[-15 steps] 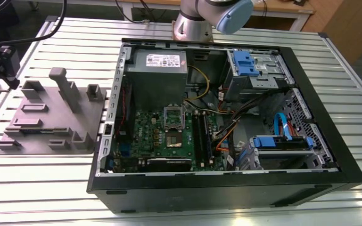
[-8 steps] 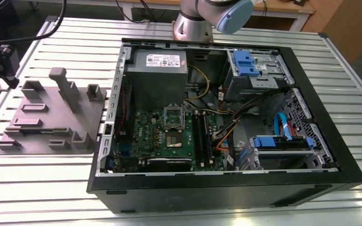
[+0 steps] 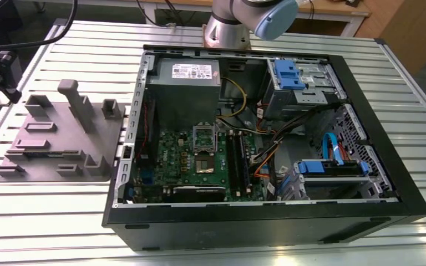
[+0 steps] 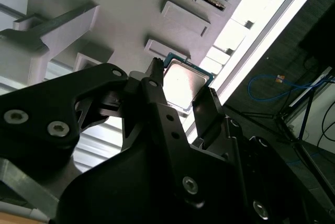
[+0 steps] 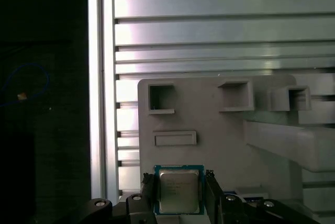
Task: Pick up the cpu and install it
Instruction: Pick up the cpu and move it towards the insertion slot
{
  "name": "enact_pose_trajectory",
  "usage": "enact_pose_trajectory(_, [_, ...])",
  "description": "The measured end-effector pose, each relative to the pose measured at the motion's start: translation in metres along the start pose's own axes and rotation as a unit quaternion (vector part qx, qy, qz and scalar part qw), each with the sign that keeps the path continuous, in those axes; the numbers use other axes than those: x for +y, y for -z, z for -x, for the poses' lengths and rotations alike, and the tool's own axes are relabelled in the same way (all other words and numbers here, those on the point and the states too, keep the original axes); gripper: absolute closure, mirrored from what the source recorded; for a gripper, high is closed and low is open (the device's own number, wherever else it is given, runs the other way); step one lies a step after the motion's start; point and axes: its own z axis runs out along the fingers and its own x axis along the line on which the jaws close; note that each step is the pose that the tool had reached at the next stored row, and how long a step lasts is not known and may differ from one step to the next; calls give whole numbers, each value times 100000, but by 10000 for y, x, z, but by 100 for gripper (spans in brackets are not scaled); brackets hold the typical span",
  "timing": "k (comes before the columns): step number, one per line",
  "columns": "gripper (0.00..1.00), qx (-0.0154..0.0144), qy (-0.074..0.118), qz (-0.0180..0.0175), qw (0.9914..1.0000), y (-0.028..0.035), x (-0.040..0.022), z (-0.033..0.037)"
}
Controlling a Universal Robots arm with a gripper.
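The hand [image 5: 179, 177] is clamped on the cpu [image 5: 178, 192] at the grey holder tray [image 5: 209, 124]; the computer case [image 3: 257, 227] lies open.

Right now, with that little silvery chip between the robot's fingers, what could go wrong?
The hand grips the small flat square silvery chip only by two opposite edges, so it might slip or tilt. If dropped, it could strike the grey moulded tray under it and be damaged.
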Motion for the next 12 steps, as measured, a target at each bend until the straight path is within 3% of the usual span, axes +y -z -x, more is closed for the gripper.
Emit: enact_pose_trajectory(12, [53, 8, 4, -7, 100000, 44, 2, 0])
